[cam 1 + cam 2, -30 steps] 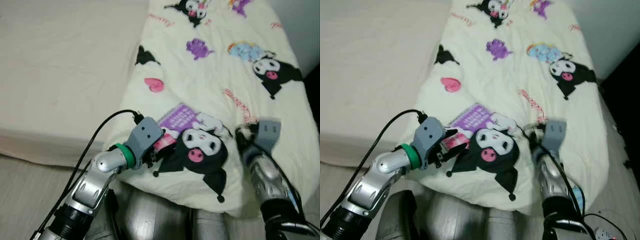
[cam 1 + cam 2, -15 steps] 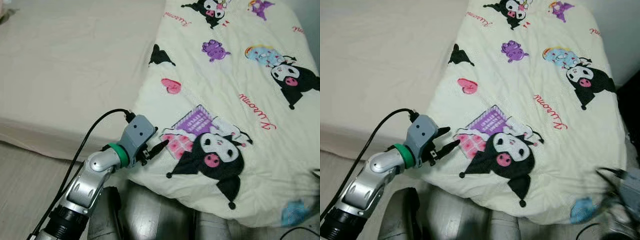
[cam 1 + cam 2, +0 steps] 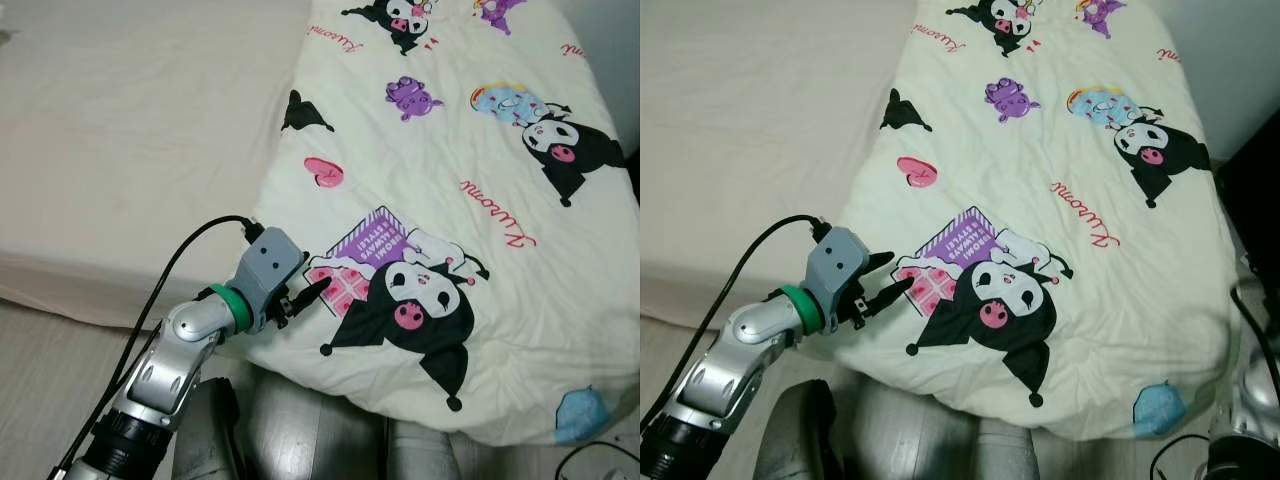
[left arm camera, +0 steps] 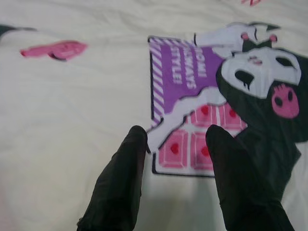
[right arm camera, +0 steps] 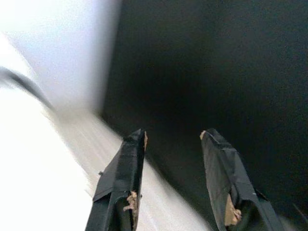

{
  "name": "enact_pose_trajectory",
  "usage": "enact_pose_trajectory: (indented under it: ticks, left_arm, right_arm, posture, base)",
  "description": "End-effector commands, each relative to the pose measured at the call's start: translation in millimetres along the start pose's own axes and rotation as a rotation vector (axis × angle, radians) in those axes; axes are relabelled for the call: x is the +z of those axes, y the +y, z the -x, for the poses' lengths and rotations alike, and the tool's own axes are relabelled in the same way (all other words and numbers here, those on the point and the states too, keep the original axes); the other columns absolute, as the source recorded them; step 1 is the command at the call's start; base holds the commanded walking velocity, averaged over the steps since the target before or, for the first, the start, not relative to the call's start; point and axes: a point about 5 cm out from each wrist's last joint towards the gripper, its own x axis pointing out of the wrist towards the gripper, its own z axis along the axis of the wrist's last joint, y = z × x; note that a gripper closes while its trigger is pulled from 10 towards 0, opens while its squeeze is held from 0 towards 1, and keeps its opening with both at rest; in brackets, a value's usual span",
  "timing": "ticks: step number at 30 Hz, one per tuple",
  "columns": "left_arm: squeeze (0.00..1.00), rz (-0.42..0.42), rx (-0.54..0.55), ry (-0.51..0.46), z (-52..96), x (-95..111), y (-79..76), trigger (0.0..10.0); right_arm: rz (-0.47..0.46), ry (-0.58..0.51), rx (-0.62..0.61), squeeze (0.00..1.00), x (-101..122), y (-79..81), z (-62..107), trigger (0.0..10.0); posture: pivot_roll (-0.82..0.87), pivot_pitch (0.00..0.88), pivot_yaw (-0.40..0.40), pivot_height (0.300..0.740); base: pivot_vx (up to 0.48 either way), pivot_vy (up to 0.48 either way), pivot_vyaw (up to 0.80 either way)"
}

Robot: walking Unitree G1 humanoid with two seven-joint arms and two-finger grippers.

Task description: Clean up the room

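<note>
The left arm (image 3: 165,375) reaches up and forward from the lower left, silver, with a green ring at the wrist and a grey camera block above it, a black cable looping off the block. Its left claw (image 3: 305,293) points toward the right, two black fingers (image 4: 120,178) spread with a clear gap between them, gripping nothing. The right arm (image 3: 1252,400) hangs low at the right edge; the right claw (image 5: 172,139) has its fingers parted too, empty, their tips worn.

left arm (image 3: 185,345): silver | green wrist ring | grey camera block | black cable | black tool (image 3: 305,293) fingers
</note>
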Motion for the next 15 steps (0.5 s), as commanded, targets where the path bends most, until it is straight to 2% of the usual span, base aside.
enact_pose_trajectory:
  ticks: [1,2,3,4,5,6,7,8,9,10,11,14,15]
  left_arm:
    - [0.00,0.019,0.063,-0.032,0.0,3,6.2,10.0]
    - [0.00,0.019,0.063,-0.032,0.0,3,6.2,10.0]
    - [0.00,0.032,0.155,-0.063,-0.4,8,15.5,10.0]
    - [0.00,0.032,0.155,-0.063,-0.4,8,15.5,10.0]
    - [0.00,0.036,0.194,-0.074,0.0,9,19.4,10.0]
    - [0.00,0.036,0.194,-0.074,0.0,9,19.4,10.0]
    - [0.00,0.045,0.247,-0.081,2.6,9,24.1,10.0]
    - [0.00,0.045,0.247,-0.081,2.6,9,24.1,10.0]
    - [0.00,0.051,0.303,-0.080,7.1,6,28.1,10.0]
    - [0.00,0.051,0.303,-0.080,7.1,6,28.1,10.0]
    - [0.00,0.072,0.377,-0.073,15.0,1,32.6,10.0]
    - [0.00,0.072,0.377,-0.073,15.0,1,32.6,10.0]
    - [0.00,0.095,0.450,-0.068,22.4,-3,36.9,10.0]
  right_arm:
    - [-0.097,-0.103,0.218,0.00,27,35.2,8.1,10.0]
    - [-0.097,-0.103,0.218,0.00,27,35.2,8.1,10.0]
    - [-0.208,-0.102,0.430,0.00,39,67.2,23.0,10.0]
    - [-0.208,-0.102,0.430,0.00,39,67.2,23.0,10.0]
    - [-0.255,-0.093,0.527,0.00,43,81.0,32.1,10.0]
    - [-0.255,-0.093,0.527,0.00,43,81.0,32.1,10.0]
    - [-0.322,-0.054,0.646,0.00,42,98.1,48.0,10.0]
    - [-0.322,-0.054,0.646,0.00,42,98.1,48.0,10.0]
    - [-0.389,-0.010,0.758,0.00,38,113.0,66.9,10.0]
    - [-0.389,-0.010,0.758,0.00,38,113.0,66.9,10.0]
    - [-0.468,0.061,0.836,0.00,29,125.8,88.2,10.0]
    - [-0.468,0.061,0.836,0.00,29,125.8,88.2,10.0]
    - [-0.507,0.114,0.901,0.00,22,135.3,106.5,10.0]
  posture:
    - [-0.09,0.103,0.067,0.547]
    - [-0.09,0.103,0.067,0.547]
    - [-0.09,0.099,0.055,0.547]
    - [-0.09,0.099,0.055,0.547]
    - [-0.09,0.099,0.055,0.547]
    - [-0.09,0.099,0.055,0.547]
    - [-0.09,0.090,0.040,0.547]
    - [-0.09,0.090,0.040,0.547]
    - [-0.08,0.075,0.019,0.547]
    - [-0.08,0.075,0.019,0.547]
    - [-0.07,0.065,0.004,0.547]
    - [-0.07,0.065,0.004,0.547]
    - [-0.06,0.056,-0.009,0.547]
  base:
    - [0.000,0.000,0.00]
    - [0.000,0.000,0.00]
    - [0.000,0.000,0.00]
    - [0.000,0.000,0.00]
    - [0.000,0.000,0.00]
    - [0.000,0.000,0.00]
    - [0.000,0.000,0.00]
    - [0.000,0.000,0.00]
    - [0.000,0.000,0.00]
    - [0.000,0.000,0.00]
    - [0.000,0.000,0.00]
    - [0.000,0.000,0.00]
    - [0.000,0.000,0.00]
